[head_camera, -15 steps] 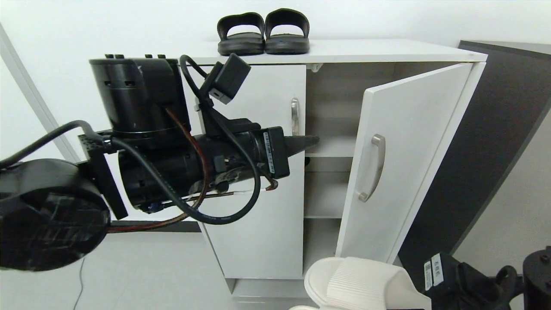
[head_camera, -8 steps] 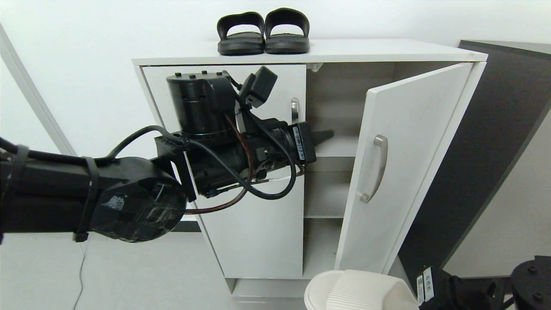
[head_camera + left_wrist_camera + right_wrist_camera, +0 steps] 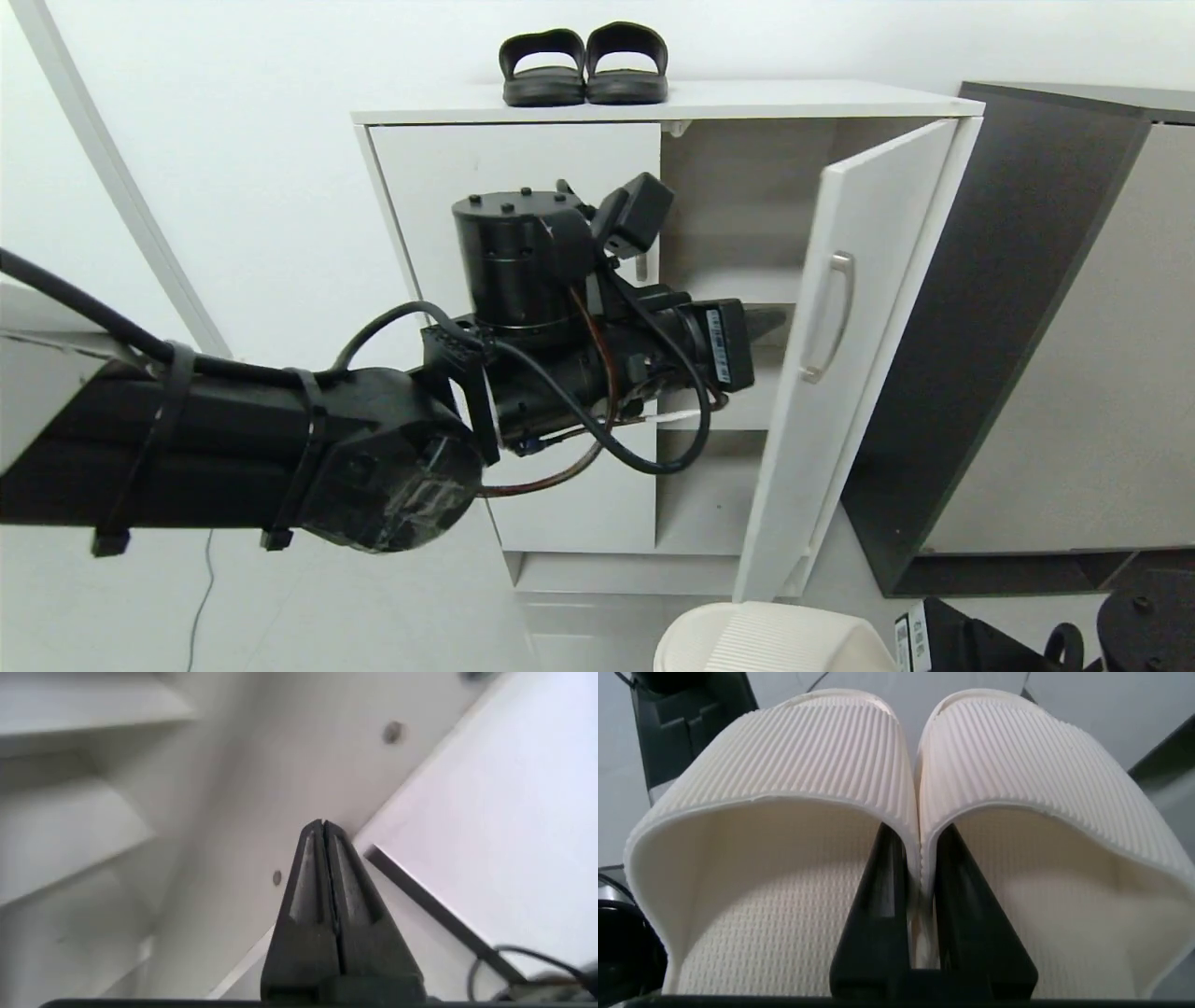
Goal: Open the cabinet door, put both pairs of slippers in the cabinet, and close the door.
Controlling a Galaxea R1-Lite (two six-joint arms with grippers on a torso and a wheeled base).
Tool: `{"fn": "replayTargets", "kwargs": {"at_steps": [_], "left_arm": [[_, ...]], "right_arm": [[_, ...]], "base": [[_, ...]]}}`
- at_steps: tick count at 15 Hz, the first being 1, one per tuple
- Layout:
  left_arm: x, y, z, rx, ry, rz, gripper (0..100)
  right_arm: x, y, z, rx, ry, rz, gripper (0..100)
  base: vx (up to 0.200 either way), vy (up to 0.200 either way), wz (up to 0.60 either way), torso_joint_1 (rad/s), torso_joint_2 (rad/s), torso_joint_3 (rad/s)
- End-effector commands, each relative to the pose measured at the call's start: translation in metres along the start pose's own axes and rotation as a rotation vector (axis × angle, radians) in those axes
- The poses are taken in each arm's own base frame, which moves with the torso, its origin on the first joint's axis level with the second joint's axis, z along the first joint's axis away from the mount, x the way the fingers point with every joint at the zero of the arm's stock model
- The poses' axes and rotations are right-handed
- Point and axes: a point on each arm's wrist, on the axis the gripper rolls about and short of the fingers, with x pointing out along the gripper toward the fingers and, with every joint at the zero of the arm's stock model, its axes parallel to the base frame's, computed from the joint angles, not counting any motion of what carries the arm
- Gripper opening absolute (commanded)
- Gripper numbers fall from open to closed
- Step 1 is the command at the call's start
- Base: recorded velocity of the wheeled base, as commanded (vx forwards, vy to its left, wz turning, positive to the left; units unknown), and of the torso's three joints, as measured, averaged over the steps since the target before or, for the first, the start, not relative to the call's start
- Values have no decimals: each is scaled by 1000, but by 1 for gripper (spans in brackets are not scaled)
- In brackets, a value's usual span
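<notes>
The cabinet door (image 3: pixel 854 373) is found only partly open, so the first step is judged not yet done. Nothing is seen yet on the shelves (image 3: pixel 738 425). The black slippers (image 3: pixel 585 65) are left on the cabinet top. The white slippers (image 3: pixel 785 812) are held low before the cabinet. Their inner walls are pinched by the right gripper (image 3: pixel 920 859) — a clamp made out in the right wrist view. The left gripper (image 3: pixel 322 835) is placed at the opening, jaws together on nothing — confirmed at its wrist.
</notes>
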Motion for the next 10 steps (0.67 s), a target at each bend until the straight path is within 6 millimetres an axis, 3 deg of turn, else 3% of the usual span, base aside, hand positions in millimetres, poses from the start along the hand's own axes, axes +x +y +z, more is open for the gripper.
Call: {"fn": "replayTargets", "kwargs": {"at_steps": [1, 4, 6, 8, 10], "left_arm": [[-1, -5, -6, -2, 10, -14, 0], [-10, -4, -10, 6, -18, -15, 0], [-24, 4, 5, 17, -81, 64, 0], [-63, 4, 30, 34, -163, 185, 0], [-130, 3, 48, 94, -152, 399, 0]], "right_arm": [[1, 0, 0, -1, 1, 2, 0], [1, 0, 1, 0, -1, 2, 0], [5, -6, 5, 16, -7, -35, 0], [13, -19, 8, 43, 4, -167, 0], [30, -42, 25, 116, -20, -407, 0]], "base": [[0, 0, 0, 0, 0, 0], [0, 0, 0, 0, 0, 0], [0, 0, 0, 0, 0, 0], [0, 0, 0, 0, 0, 0], [0, 0, 0, 0, 0, 0]]}}
